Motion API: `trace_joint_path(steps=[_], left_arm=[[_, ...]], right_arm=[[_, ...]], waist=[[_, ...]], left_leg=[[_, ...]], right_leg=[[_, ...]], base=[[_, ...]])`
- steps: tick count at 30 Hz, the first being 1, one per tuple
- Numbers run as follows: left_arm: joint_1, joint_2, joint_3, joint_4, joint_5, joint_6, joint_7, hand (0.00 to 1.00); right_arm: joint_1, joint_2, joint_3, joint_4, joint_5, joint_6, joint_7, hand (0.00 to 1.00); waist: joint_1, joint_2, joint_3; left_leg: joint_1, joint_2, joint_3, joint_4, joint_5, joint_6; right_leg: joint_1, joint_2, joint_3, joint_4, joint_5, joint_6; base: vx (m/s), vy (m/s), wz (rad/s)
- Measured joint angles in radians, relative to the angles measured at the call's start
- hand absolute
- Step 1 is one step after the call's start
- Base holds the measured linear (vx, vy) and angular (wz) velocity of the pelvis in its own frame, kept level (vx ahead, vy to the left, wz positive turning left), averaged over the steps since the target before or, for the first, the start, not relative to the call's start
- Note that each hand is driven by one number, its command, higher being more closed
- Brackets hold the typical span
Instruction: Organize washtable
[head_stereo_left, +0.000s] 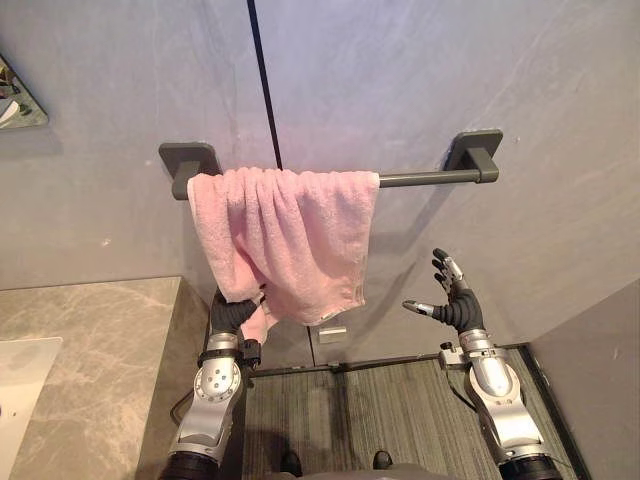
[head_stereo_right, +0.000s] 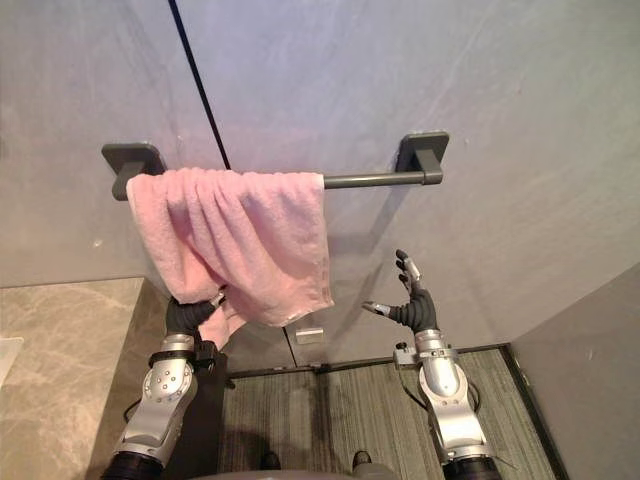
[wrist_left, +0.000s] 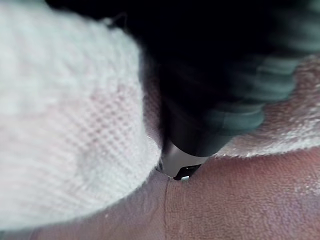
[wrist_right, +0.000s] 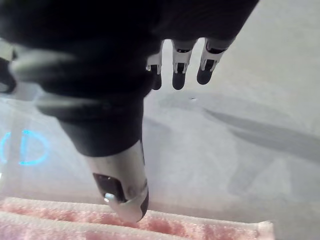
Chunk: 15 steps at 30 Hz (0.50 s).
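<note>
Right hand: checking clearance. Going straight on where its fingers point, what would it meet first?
Probably the grey wall, below the towel bar; the right hand points past the pink towel.

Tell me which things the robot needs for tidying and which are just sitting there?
For the job:
- pink towel draped over the towel bar
- left robot hand at the towel's lower edge
- right robot hand, open, empty

Just there:
- marble counter
- small white wall plate
- striped floor mat

Silver-grey forearms (head_stereo_left: 215, 400); dark ribbed covers on left robot hand (head_stereo_left: 232, 312), right robot hand (head_stereo_left: 457, 303); right's silver fingers (head_stereo_left: 448, 268) dark-tipped.
</note>
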<state>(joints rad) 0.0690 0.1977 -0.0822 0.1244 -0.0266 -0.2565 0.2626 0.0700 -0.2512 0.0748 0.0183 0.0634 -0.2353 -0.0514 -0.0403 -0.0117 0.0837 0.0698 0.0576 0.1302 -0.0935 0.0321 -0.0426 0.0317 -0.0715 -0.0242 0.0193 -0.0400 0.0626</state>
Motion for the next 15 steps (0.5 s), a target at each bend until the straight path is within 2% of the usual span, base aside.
trace_joint_path(steps=[6,15], left_arm=[[0.0,0.0,-0.011,0.0,-0.001,-0.005,-0.003,1.0],[-0.001,-0.016,-0.037,0.0,-0.003,-0.016,-0.022,1.0]], right_arm=[[-0.051,-0.024,0.046,-0.007,0.084,-0.007,0.04,0.0],[-0.121,-0.053,0.108,0.025,0.107,-0.007,0.054,0.0]], waist=[[0.0,-0.003,0.001],[-0.002,-0.003,0.001]], left_leg=[[-0.003,-0.001,-0.005,0.0,0.0,0.0],[-0.011,-0.001,-0.02,0.004,0.001,0.001]], right_leg=[[0.0,0.0,-0.004,0.0,0.0,0.0],[0.0,0.0,-0.016,0.002,0.0,0.0]], base=[[0.0,-0.003,0.01],[-0.01,-0.004,0.03]])
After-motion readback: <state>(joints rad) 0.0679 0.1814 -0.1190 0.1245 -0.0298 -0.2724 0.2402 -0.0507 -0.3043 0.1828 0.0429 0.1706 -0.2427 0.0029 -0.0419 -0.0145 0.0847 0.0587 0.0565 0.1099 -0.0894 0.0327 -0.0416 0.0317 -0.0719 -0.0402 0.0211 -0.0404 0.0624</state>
